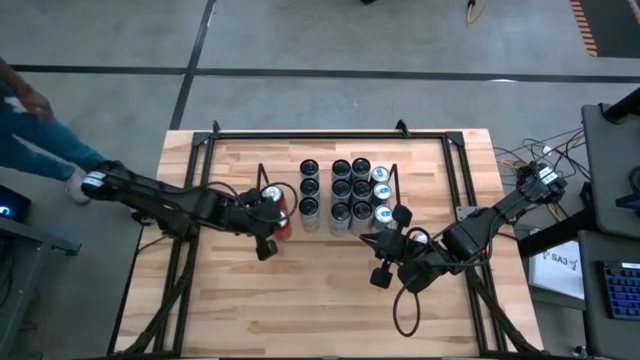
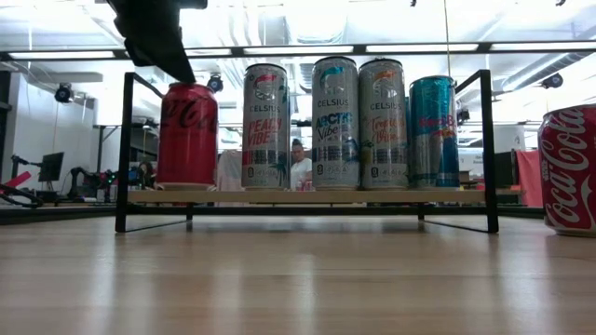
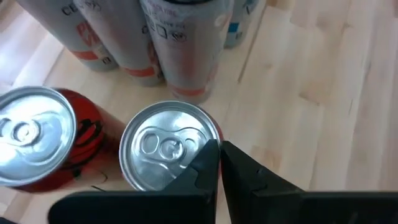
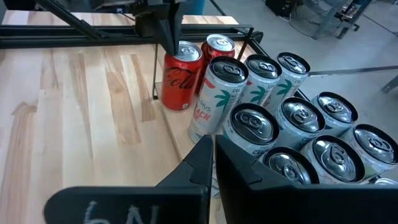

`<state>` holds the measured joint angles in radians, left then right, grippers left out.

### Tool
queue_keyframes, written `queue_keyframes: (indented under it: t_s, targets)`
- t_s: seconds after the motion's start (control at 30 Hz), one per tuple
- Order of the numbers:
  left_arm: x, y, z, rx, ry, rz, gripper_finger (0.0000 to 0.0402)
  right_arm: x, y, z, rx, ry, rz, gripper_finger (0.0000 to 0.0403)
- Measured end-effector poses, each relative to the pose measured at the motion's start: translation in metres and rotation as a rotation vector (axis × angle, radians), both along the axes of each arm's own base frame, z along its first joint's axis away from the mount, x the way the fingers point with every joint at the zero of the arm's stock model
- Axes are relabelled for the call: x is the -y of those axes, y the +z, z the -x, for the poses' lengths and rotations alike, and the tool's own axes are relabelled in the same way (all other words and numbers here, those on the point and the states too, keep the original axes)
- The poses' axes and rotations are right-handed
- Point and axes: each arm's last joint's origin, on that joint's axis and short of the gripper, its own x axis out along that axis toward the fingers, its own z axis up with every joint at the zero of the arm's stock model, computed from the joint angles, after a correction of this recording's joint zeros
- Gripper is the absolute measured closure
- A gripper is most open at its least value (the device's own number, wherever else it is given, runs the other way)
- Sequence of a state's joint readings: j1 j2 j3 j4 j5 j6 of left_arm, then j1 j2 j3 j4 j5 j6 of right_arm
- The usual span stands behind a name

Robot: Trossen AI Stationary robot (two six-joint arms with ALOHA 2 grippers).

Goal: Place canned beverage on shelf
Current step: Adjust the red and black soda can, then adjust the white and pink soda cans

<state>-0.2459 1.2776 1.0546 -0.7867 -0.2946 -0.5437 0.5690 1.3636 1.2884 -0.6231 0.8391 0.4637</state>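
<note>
Nearest the low camera, at its right edge, a red cola can (image 2: 568, 169) stands on the light wood table (image 2: 298, 279) outside the rack, and no other view shows it clearly. Behind it the low rack of thin black wire end frames on a pale wood base (image 2: 307, 196) carries a row of upright cans: a red cola can (image 2: 187, 136) at the left end, three tall silver slim cans (image 2: 335, 124) and a teal slim can (image 2: 434, 132). The level view shows only this front row; the overhead view shows the silver cans (image 1: 342, 195) standing several rows deep. The left wrist view shows two silver-topped red cans side by side, the nearer one (image 3: 166, 147) upright, long axis vertical, pull-tab top facing up, standing at the rack's left end. The left gripper (image 3: 220, 155) hangs just above that can's rim, fingers pressed together on nothing. The right gripper (image 1: 381, 262) waits over bare table on the near side of the rack's right end, also closed and empty.
</note>
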Motion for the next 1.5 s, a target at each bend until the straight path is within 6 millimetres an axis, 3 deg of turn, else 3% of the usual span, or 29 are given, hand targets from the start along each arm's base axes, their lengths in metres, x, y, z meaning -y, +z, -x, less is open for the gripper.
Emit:
queue_keyframes:
  t_s: [0.47,0.73,0.87,1.17,1.3,1.5]
  targets:
    - [-0.001,0.012,0.005,-0.082,0.070,-0.016,0.0402,0.000,0.000,0.000,-0.001,0.000,0.000,0.0394]
    - [-0.002,0.013,0.005,-0.072,0.091,-0.034,0.0402,0.000,0.000,0.000,-0.002,0.001,0.002,0.0394]
    - [-0.001,0.022,0.002,-0.029,0.089,-0.032,0.0401,0.000,0.000,0.000,-0.003,0.001,0.003,0.0394]
    - [-0.003,0.051,-0.012,0.159,0.021,-0.303,0.0401,0.000,-0.001,0.000,-0.008,0.002,0.006,0.0394]
    - [-0.010,0.053,-0.016,0.143,-0.055,-0.414,0.0401,0.000,-0.001,0.000,-0.008,0.002,0.006,0.0394]
    - [-0.030,0.052,-0.018,0.105,-0.027,-0.456,0.0401,0.000,-0.001,0.000,-0.008,0.002,0.007,0.0394]
